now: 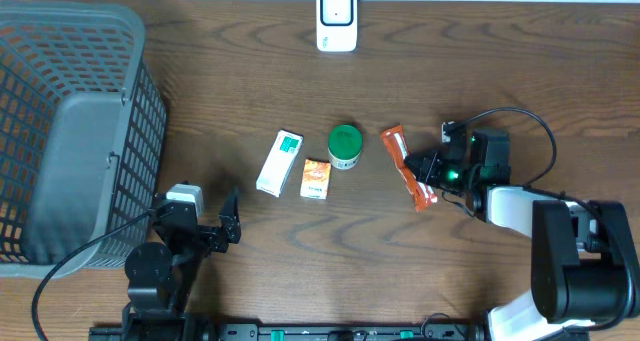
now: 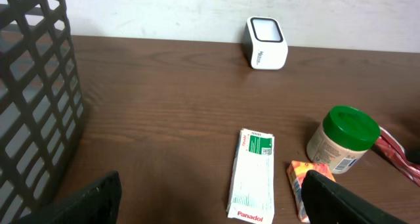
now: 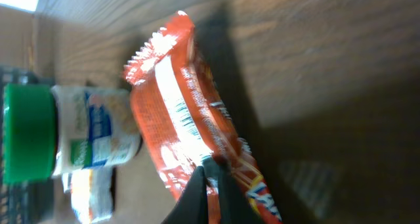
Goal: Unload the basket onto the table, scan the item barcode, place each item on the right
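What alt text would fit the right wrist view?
The right pincer is pinched shut on an orange snack wrapper on the wooden table. A green-lidded jar stands beside it.

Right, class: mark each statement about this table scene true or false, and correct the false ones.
1. The right gripper is shut on the orange wrapper. True.
2. The green-lidded jar is inside the basket. False: it stands on the table, between the small orange box and the wrapper.
3. The left gripper is open and empty. True.
4. The white scanner lies beside the left gripper. False: it stands at the far table edge, beyond the items.
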Robot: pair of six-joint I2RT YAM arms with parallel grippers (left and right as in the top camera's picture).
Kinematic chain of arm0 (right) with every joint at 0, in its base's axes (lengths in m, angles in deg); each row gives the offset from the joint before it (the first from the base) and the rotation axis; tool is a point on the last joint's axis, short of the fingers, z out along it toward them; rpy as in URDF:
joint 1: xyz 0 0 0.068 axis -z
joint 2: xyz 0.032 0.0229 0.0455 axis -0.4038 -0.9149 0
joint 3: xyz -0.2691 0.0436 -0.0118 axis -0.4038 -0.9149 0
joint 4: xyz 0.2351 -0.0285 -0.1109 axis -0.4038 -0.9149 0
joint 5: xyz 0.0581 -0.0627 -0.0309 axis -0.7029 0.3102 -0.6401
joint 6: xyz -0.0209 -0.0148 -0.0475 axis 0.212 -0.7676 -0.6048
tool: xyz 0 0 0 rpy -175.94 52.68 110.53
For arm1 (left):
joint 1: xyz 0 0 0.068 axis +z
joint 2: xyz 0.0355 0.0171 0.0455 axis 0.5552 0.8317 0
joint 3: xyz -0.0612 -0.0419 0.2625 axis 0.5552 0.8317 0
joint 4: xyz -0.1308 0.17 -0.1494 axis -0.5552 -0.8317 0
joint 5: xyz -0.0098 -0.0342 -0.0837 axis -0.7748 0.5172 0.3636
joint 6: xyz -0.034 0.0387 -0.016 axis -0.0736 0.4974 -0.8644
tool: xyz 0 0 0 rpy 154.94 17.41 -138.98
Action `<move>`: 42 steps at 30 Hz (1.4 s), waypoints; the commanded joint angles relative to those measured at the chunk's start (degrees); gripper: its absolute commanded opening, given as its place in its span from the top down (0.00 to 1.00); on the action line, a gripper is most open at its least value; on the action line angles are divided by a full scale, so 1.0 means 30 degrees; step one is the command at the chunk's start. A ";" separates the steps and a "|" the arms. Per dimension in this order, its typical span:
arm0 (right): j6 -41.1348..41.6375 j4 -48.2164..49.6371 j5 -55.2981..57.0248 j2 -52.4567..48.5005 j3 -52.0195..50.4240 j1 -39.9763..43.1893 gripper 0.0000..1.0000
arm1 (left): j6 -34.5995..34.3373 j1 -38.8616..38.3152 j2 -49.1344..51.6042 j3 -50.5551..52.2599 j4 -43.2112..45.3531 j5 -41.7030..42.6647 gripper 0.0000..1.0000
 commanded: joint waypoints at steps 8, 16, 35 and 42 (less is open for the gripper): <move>-0.3381 -0.6805 -0.0809 0.7839 -0.0430 0.0051 0.25 | -0.0029 0.0051 -0.0066 0.0066 0.0007 0.0226 0.14; -0.7060 -1.1118 0.2149 0.8510 -0.0430 0.0896 0.05 | -0.0029 0.0051 -0.0066 0.0066 0.0007 0.0226 0.13; -0.8029 -0.6696 -0.0022 0.1224 -0.0423 0.2310 0.06 | -0.0029 0.0051 -0.0066 0.0066 0.0007 0.0226 0.13; -0.8043 -0.7016 -0.0495 0.0386 -0.0423 0.2280 0.08 | -0.0029 0.0051 -0.0066 0.0066 0.0007 0.0226 0.14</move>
